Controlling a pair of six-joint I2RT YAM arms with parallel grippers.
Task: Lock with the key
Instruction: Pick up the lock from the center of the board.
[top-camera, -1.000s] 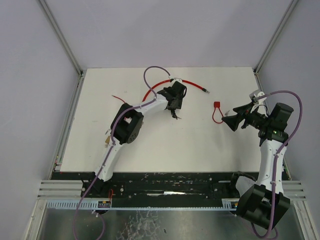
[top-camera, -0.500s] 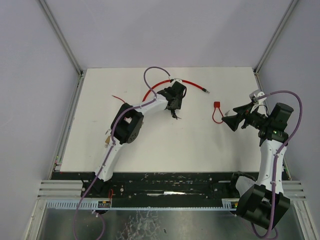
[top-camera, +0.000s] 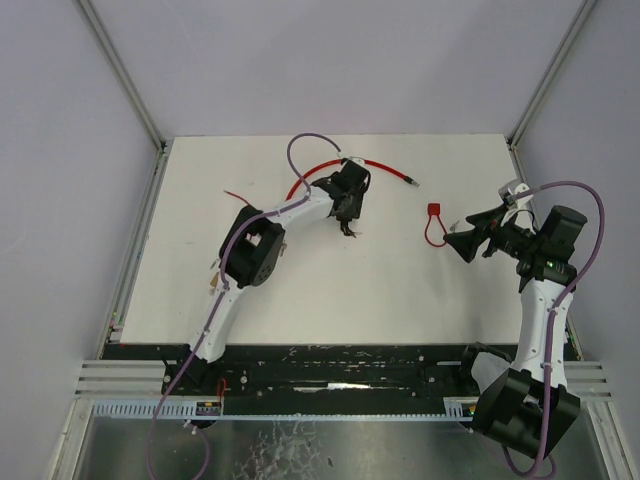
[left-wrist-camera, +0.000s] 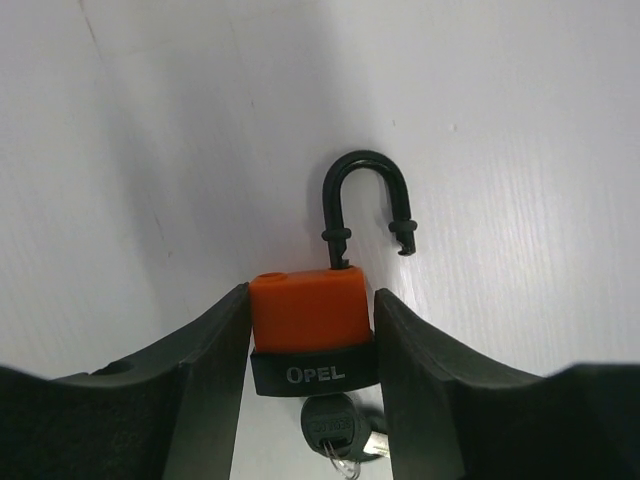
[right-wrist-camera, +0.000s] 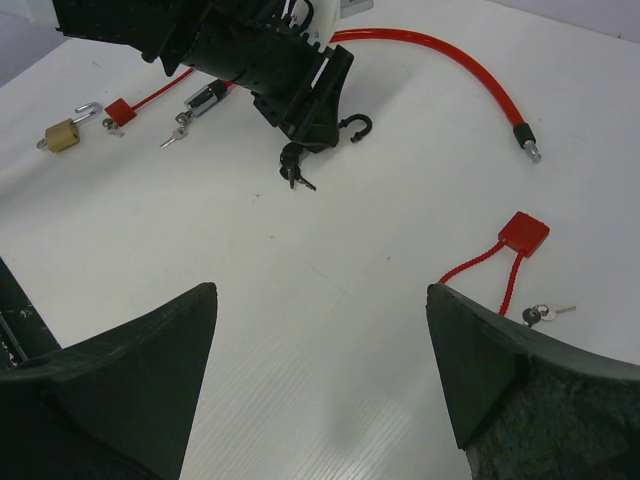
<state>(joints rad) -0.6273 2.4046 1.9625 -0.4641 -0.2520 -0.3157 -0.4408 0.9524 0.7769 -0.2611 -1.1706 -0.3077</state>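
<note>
We see the left hand (left-wrist-camera: 310, 292) narrowed onto the orange padlock with a black base band (left-wrist-camera: 308, 312), its fingers (left-wrist-camera: 215, 350) touching both sides of the body. The padlock lies near the middle of the white surface (left-wrist-camera: 150, 150). Its black shackle (left-wrist-camera: 365, 157) is open, the free end clear of the body, and a black-headed key (left-wrist-camera: 330, 430) sits in its base. The right hand (right-wrist-camera: 320, 300) hangs wide open, gripping nothing, near a thin red cable loop with a square tag (right-wrist-camera: 523, 233).
</note>
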